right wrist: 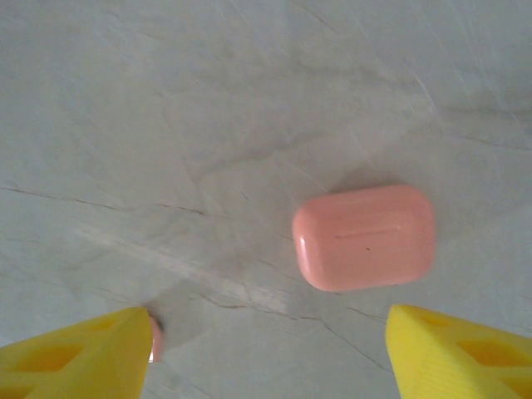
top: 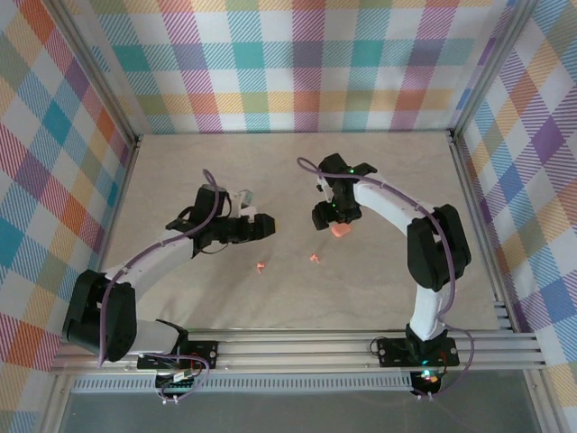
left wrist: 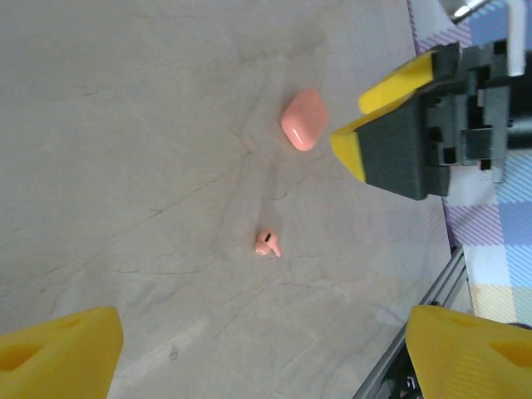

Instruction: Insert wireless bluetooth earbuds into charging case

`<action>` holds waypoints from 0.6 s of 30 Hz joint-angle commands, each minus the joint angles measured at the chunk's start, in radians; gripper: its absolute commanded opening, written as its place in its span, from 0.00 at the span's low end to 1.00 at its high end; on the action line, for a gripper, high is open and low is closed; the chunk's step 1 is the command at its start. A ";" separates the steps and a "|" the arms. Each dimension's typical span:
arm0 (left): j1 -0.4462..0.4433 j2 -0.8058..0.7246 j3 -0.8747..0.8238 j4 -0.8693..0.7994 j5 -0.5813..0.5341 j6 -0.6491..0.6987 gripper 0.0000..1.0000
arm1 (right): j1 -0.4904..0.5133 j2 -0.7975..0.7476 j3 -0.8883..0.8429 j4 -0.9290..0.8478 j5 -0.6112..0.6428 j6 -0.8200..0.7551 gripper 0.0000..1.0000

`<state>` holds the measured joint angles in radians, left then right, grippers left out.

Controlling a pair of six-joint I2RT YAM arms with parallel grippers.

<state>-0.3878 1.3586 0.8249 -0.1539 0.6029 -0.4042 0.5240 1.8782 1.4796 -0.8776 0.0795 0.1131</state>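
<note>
Earbuds [top: 261,266], pink, lay loose on the table [top: 180,171], near the shut case [right wrist: 364,237]. They looked tiny, light and slick, and best pinched across the stem. Both the left gripper [left wrist: 262,353] and the right gripper [right wrist: 266,357] gaped wide and empty.

Reaching inward from both sides, elbows bent. Left hand [top: 260,225] stretched rightward, fingers spread wide, gripping nothing. Right hand [top: 332,216] turned down at the wrist, fingers likewise parted, gripping nothing.
</note>
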 commanded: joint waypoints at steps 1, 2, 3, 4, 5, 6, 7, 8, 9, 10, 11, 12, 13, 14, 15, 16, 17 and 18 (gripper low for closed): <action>-0.030 0.030 0.058 0.007 -0.031 -0.006 0.87 | 0.001 0.052 0.000 -0.056 0.064 -0.034 0.76; -0.035 0.038 0.065 0.004 -0.032 -0.007 0.87 | 0.000 0.071 0.009 -0.059 0.067 -0.033 0.76; -0.037 0.043 0.071 -0.001 -0.033 -0.006 0.88 | -0.004 0.091 0.018 -0.061 0.066 -0.029 0.77; -0.037 0.046 0.073 -0.005 -0.035 -0.005 0.88 | -0.008 0.101 0.022 -0.059 0.062 -0.028 0.77; -0.038 0.045 0.075 -0.008 -0.038 -0.002 0.88 | -0.013 0.112 0.026 -0.054 0.055 -0.027 0.78; -0.039 0.045 0.075 -0.010 -0.043 -0.001 0.88 | -0.020 0.123 0.031 -0.051 0.047 -0.026 0.78; -0.039 0.043 0.075 -0.012 -0.046 0.001 0.88 | -0.028 0.132 0.035 -0.051 0.038 -0.025 0.79; -0.038 0.041 0.074 -0.016 -0.048 0.001 0.88 | -0.038 0.146 0.042 -0.052 0.030 -0.024 0.79; -0.039 0.041 0.074 -0.018 -0.047 0.003 0.89 | -0.046 0.157 0.049 -0.052 0.023 -0.023 0.80; -0.038 0.039 0.075 -0.019 -0.048 0.005 0.89 | -0.052 0.166 0.055 -0.057 0.018 -0.023 0.80; -0.038 0.040 0.074 -0.022 -0.048 0.006 0.89 | -0.056 0.176 0.066 -0.065 0.016 -0.022 0.81; -0.039 0.039 0.073 -0.024 -0.049 0.006 0.89 | -0.059 0.182 0.074 -0.072 0.017 -0.023 0.81; -0.039 0.041 0.073 -0.026 -0.050 0.007 0.89 | -0.059 0.183 0.081 -0.075 0.016 -0.025 0.82; -0.039 0.042 0.073 -0.026 -0.052 0.007 0.89 | -0.059 0.185 0.086 -0.081 0.012 -0.028 0.82; -0.039 0.045 0.074 -0.025 -0.052 0.007 0.89 | -0.059 0.183 0.092 -0.086 0.009 -0.031 0.83; -0.039 0.046 0.074 -0.024 -0.054 0.008 0.89 | -0.059 0.180 0.095 -0.089 0.005 -0.033 0.83; -0.038 0.049 0.077 -0.023 -0.053 0.007 0.89 | -0.059 0.175 0.098 -0.093 0.002 -0.033 0.83; -0.038 0.052 0.078 -0.021 -0.053 0.006 0.89 | -0.059 0.169 0.100 -0.096 -0.001 -0.038 0.83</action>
<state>-0.4232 1.3994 0.8745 -0.1581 0.5560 -0.4034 0.4603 2.0495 1.5467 -0.9352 0.1055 0.0917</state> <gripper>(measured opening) 0.890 0.831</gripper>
